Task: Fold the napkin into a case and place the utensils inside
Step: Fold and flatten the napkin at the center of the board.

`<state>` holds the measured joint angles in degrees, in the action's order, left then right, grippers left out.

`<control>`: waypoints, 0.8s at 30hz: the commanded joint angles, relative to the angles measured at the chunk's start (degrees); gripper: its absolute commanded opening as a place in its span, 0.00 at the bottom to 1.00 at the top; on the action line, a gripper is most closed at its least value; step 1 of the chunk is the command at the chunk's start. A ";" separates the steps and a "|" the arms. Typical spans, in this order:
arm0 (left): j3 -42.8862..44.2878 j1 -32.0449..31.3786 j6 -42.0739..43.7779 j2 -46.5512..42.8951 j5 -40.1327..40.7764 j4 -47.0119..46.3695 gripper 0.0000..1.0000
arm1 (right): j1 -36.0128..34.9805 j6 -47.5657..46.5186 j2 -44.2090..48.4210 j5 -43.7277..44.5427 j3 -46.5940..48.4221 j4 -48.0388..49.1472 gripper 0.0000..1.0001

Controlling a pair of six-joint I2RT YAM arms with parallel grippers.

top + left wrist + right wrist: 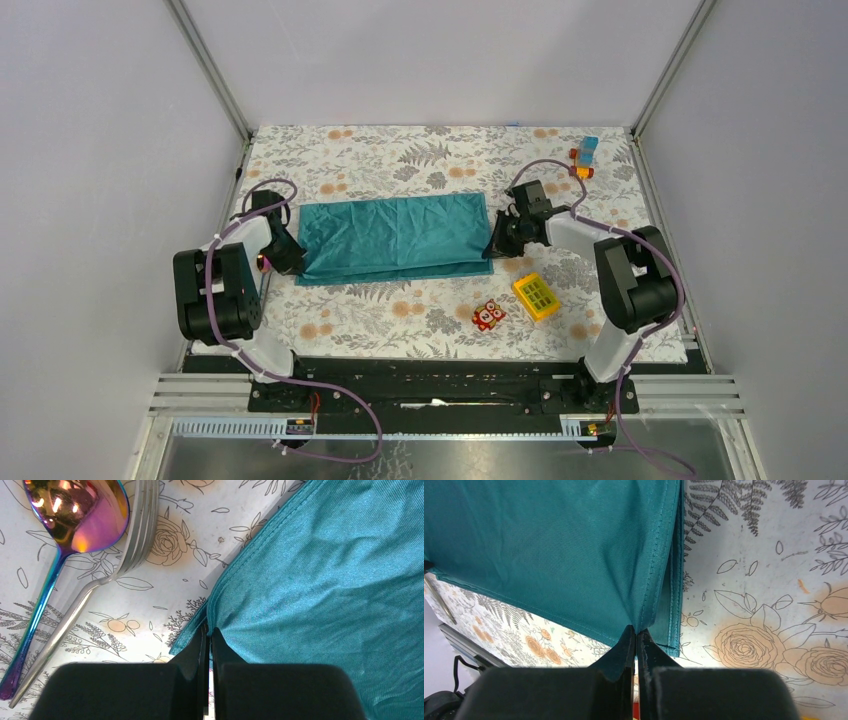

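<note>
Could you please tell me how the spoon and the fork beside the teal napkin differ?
The spoon is iridescent, with a pink-gold bowl and a blue handle; the fork is plain silver. The spoon ends in a rounded bowl, the fork in narrow tines. Both lie flat side by side on the floral tablecloth, handles pointing roughly the same way, clear of the napkin.
</note>
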<state>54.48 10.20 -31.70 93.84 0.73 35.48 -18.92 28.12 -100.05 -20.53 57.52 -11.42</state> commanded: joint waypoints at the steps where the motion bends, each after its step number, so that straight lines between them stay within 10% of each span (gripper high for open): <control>1: 0.45 0.37 0.66 -0.03 3.38 -0.63 0.00 | -1.05 -0.03 -1.08 -0.29 -1.21 1.80 0.00; 24: -1.95 0.56 0.45 -4.00 4.44 0.96 0.00 | -1.56 -0.47 -0.70 -0.38 -2.91 1.75 0.00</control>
<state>53.15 10.20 -31.70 91.00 2.72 36.40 -20.14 28.12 -101.78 -20.67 55.22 -9.93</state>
